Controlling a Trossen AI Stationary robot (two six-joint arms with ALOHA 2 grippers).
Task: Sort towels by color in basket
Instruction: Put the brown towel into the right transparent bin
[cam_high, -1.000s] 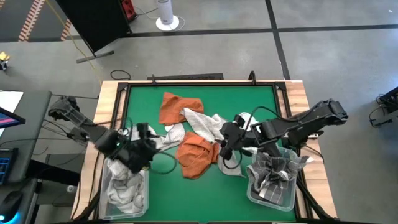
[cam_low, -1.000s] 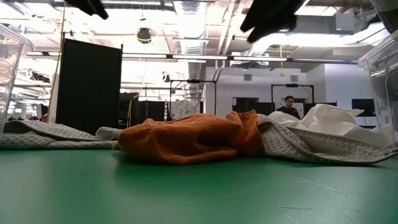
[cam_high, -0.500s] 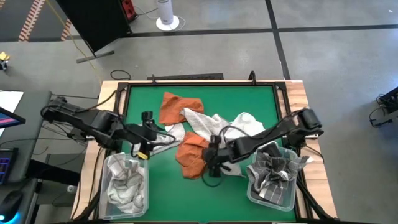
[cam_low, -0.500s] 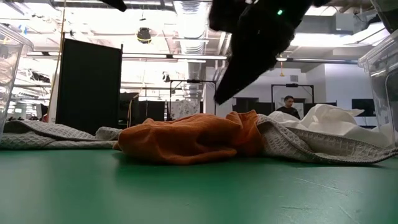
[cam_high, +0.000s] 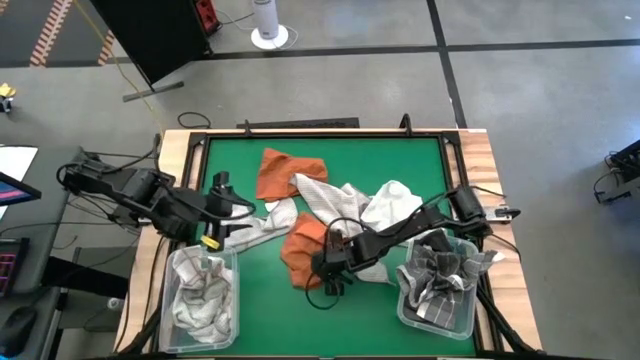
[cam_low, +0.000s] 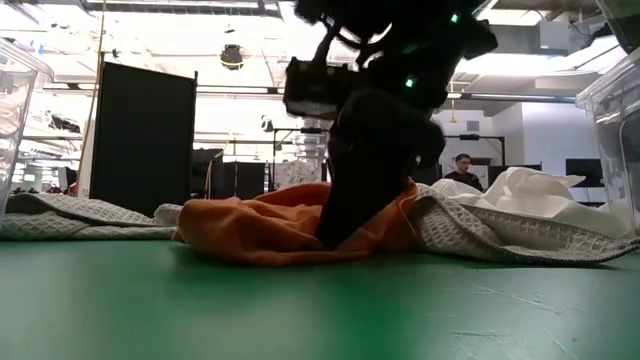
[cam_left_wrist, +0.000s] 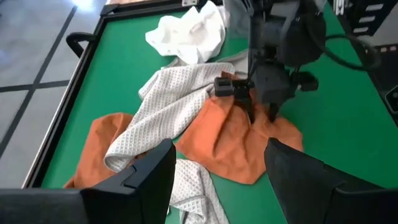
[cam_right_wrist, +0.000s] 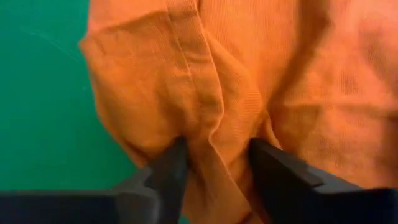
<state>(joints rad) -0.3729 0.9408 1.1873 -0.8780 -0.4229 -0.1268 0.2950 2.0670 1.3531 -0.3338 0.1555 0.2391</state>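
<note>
Sorting was judged to be partly done — checked cloth was already seen in the right bin and grey-and-white cloth in the left bin, while a loose pile was left on the green table (cam_high: 400, 160) between them. Within that pile, one rust orange towel (cam_high: 303, 255) lay nearest the front edge of the table, a second orange towel (cam_high: 285, 170) lay behind it, and a waffle-weave grey towel (cam_high: 320, 198) and a white towel (cam_high: 393, 203) were draped between and beside them. The right gripper (cam_high: 328, 270) was pressed down onto the near orange towel, its fingers (cam_right_wrist: 171, 167) set part-way apart with a raised fold of the cloth between them — a firm grip could not be confirmed. The left gripper (cam_high: 222, 205) was held open and empty, just beside the pile on the side of the left bin. No orange towel was seen in either bin.
</note>
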